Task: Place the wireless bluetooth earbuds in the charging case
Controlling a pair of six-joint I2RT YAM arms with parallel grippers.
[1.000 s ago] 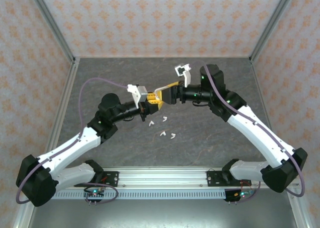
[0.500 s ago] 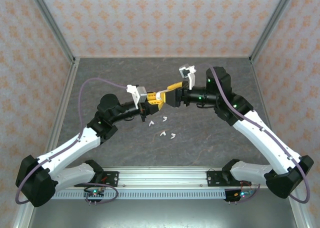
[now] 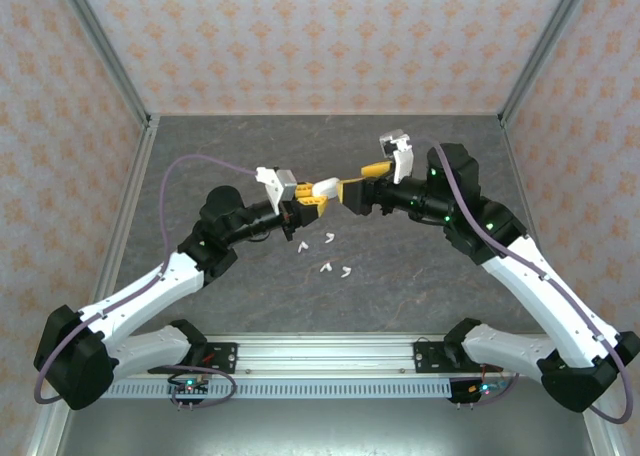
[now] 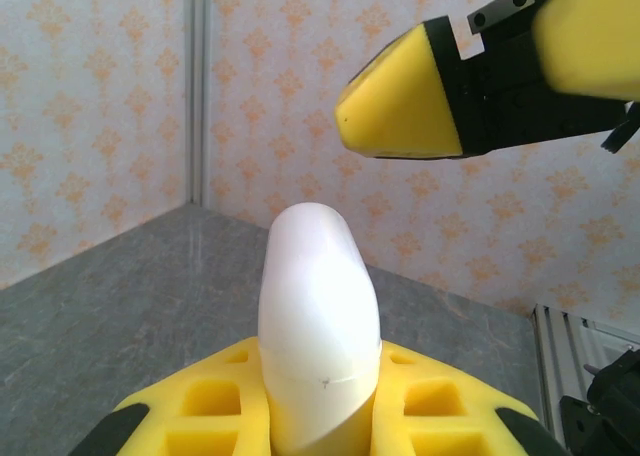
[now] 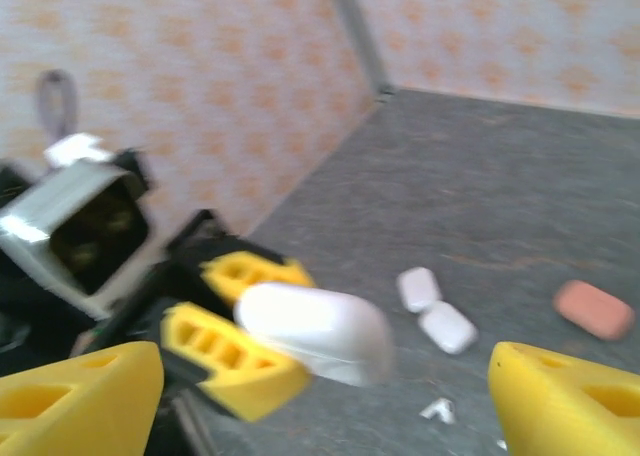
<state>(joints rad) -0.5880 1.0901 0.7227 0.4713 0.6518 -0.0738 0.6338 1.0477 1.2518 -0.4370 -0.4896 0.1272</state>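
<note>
Left gripper [image 3: 310, 198]: clamped on one white case [image 3: 326, 187], held raised above the table [image 3: 420, 276]. Right gripper [image 3: 360, 181]: fingers apart, nothing between them, tips just beside that case. Earbuds [image 3: 325, 269]: four white ones counted in the top view, lying loose on the table on the near side of both grippers. Right wrist view: two further white cases [image 5: 448, 328] side by side, with one pink case [image 5: 593, 309] near them. Table: dark grey, stone-patterned. Walls [image 3: 320, 36]: pale paper with orange motifs, metal posts [image 3: 105, 46] at the corners.

No text, label, brand, number or sign was legible in any view. The white charging case [image 4: 318, 316] clamped in the left claw [image 4: 318, 408] showed a plain shell. The wallpaper [image 4: 100, 96] behind that claw carried ornament only.
</note>
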